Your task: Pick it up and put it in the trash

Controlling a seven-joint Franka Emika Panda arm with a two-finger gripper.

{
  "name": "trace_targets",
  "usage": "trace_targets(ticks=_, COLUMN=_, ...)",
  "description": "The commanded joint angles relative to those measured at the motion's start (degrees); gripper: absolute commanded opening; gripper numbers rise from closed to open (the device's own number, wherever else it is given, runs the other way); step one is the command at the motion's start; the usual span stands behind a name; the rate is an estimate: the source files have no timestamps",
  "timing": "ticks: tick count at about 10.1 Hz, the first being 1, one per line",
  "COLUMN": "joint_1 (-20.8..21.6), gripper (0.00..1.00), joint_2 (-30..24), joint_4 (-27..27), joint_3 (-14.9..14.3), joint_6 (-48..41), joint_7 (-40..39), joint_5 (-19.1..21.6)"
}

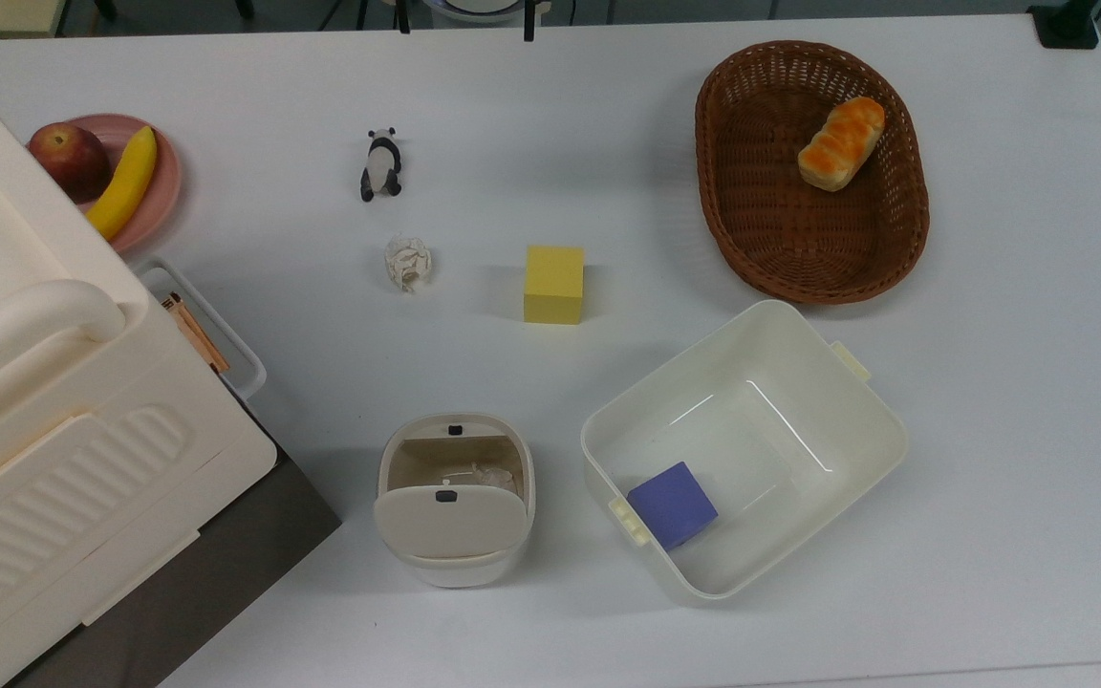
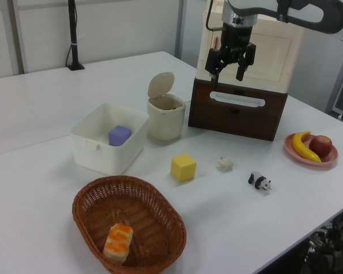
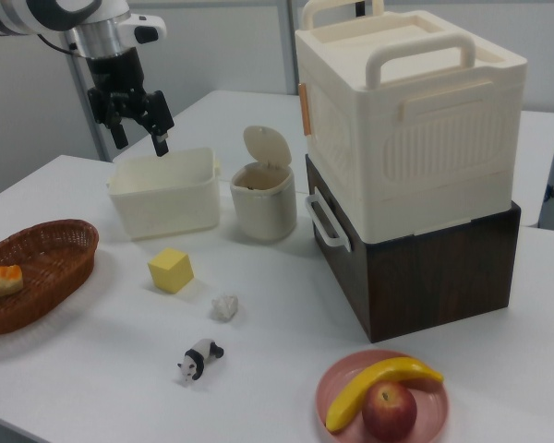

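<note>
The crumpled off-white paper ball (image 1: 407, 263) (image 2: 224, 164) (image 3: 225, 307) lies on the white table between the panda figurine and the yellow block, touching nothing. The trash (image 1: 455, 569) (image 2: 166, 123) (image 3: 263, 214), a small cream bin, stands with its flip lid raised and its tan inside showing. My gripper (image 2: 228, 71) (image 3: 140, 138) hangs high over the table, open with nothing between its fingers, well away from the paper ball. In the right view it is above the white tub.
Around the ball stand a yellow block (image 1: 553, 284) and a panda figurine (image 1: 381, 164). A white tub (image 1: 880, 411) holds a purple cube (image 1: 673, 504). A wicker basket (image 1: 761, 239) holds bread. A large cream box (image 3: 415, 120) on a dark base stands beside a pink plate (image 1: 163, 186) of fruit.
</note>
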Motion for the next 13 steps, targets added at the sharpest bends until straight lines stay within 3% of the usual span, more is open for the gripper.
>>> trace_targets(ticks=1, joint_1=0.3, gripper=1.00, joint_2=-1.3, joint_4=-0.5, joint_3=-0.6, joint_6=-1.6, joint_7=0.1, joint_5=1.1)
trace_targets(ticks=13, joint_1=0.8, gripper=1.00, joint_2=-1.0, joint_4=-1.9, joint_3=0.7, joint_6=-1.3, joint_7=2.5, joint_5=1.1)
